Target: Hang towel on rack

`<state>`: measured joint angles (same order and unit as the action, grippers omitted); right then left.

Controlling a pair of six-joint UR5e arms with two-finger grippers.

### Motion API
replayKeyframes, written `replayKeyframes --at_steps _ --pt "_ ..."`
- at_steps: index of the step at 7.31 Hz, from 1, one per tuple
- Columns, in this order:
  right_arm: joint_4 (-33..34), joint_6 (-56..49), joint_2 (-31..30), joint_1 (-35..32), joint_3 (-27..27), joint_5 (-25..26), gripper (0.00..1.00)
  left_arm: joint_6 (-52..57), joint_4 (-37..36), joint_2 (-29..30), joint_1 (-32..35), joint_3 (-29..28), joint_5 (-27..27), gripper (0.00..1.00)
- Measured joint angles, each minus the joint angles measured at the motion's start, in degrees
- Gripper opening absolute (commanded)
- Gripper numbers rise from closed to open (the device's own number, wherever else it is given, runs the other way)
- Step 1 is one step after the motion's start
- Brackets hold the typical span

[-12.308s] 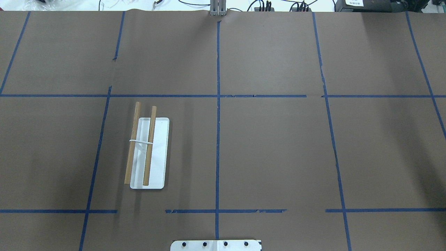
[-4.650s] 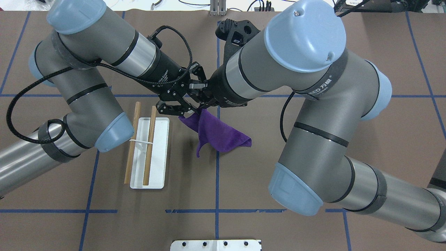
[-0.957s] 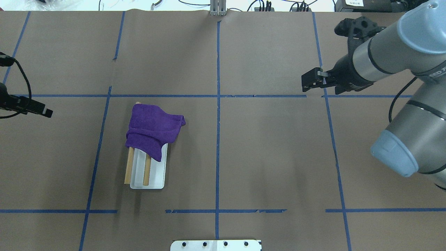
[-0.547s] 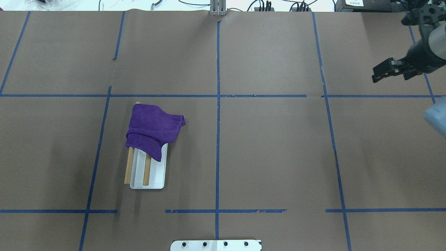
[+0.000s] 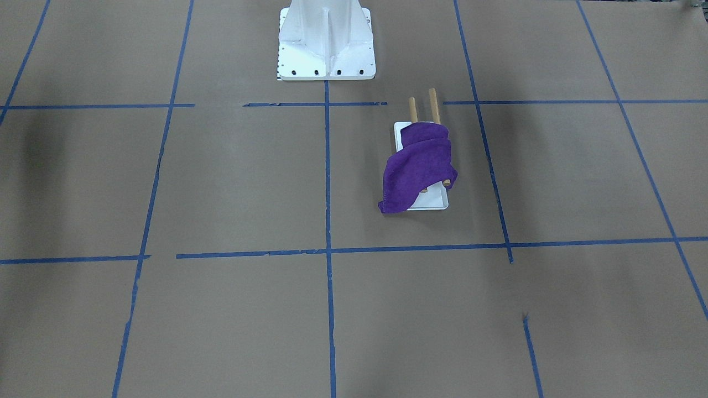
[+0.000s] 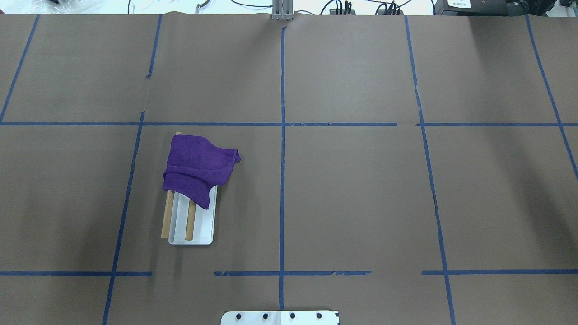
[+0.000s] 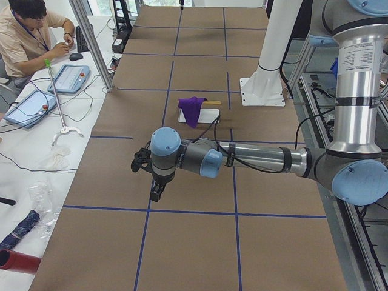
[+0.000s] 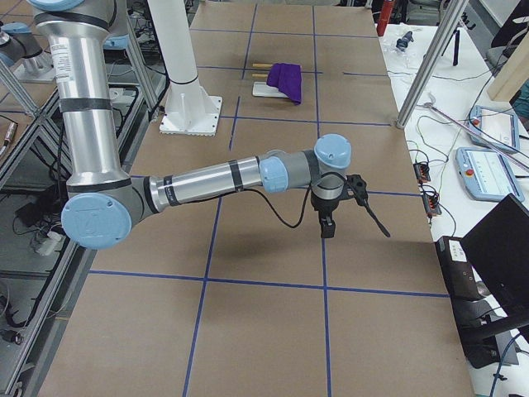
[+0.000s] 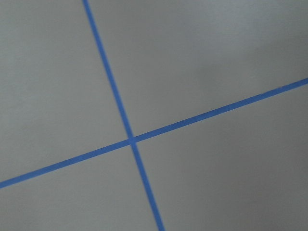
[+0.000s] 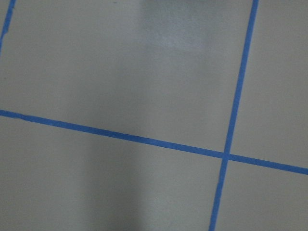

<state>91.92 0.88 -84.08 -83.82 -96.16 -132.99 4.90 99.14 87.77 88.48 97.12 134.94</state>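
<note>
The purple towel (image 6: 198,167) lies bunched over the far half of the rack (image 6: 203,228), covering both wooden rods there; the near rod ends and white base stay bare. It hangs off one side of the rack in the front view (image 5: 417,166), where the rod tips (image 5: 433,105) stick out. My left gripper (image 7: 156,194) shows only in the left side view, far from the rack over the table's left end; I cannot tell whether it is open or shut. My right gripper (image 8: 326,230) shows only in the right side view, over the right end; I cannot tell its state either.
The white bolted pedestal (image 5: 326,38) stands at the robot's edge of the table. Blue tape lines cross the brown paper. An operator (image 7: 30,36) sits beyond the far edge with tablets and cables.
The right arm has drawn back out of the overhead view to the right. The towel and rack have not moved.
</note>
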Motion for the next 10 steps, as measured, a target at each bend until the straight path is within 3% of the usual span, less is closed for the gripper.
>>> replayKeyframes --at_steps 4,10 --pt "7.8 -11.4 -0.4 -3.8 4.3 -1.8 1.0 -6.1 -4.1 0.7 0.4 0.1 1.0 1.0" --pt "7.5 -10.9 -3.1 -3.6 3.2 -2.3 1.0 -6.0 -3.7 -2.6 -1.1 -0.1 1.9 1.0"
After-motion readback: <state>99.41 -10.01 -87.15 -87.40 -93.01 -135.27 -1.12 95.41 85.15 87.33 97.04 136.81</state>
